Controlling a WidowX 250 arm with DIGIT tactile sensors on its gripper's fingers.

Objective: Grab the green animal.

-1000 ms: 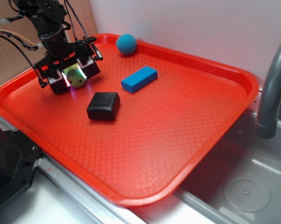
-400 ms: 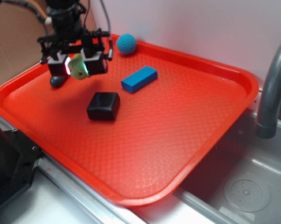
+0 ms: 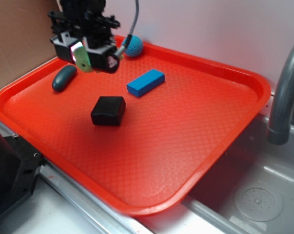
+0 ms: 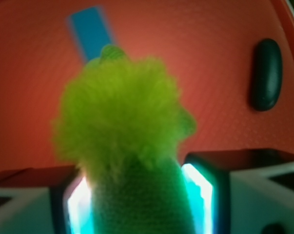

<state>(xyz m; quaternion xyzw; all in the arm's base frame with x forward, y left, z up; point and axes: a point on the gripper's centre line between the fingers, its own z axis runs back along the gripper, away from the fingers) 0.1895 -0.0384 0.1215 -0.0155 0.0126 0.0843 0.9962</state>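
My gripper (image 3: 84, 54) is shut on the green animal (image 3: 84, 62), a small fuzzy yellow-green plush, and holds it in the air above the back left part of the red tray (image 3: 220, 141). In the wrist view the green animal (image 4: 125, 126) fills the middle. Its shaggy tuft sticks out past the jaws, and its body is squeezed between the two glowing pads (image 4: 198, 190).
On the tray lie a dark teal oval object (image 3: 64, 78) at the left, also in the wrist view (image 4: 266, 74), a black block (image 3: 108, 110), a blue block (image 3: 146, 82) and a blue crocheted ball (image 3: 133, 46) by the back rim. A grey faucet (image 3: 285, 92) and a sink are at the right.
My gripper has risen off the tray with the green animal in it and moved a little toward the back. The teal oval object, hidden before, now shows.
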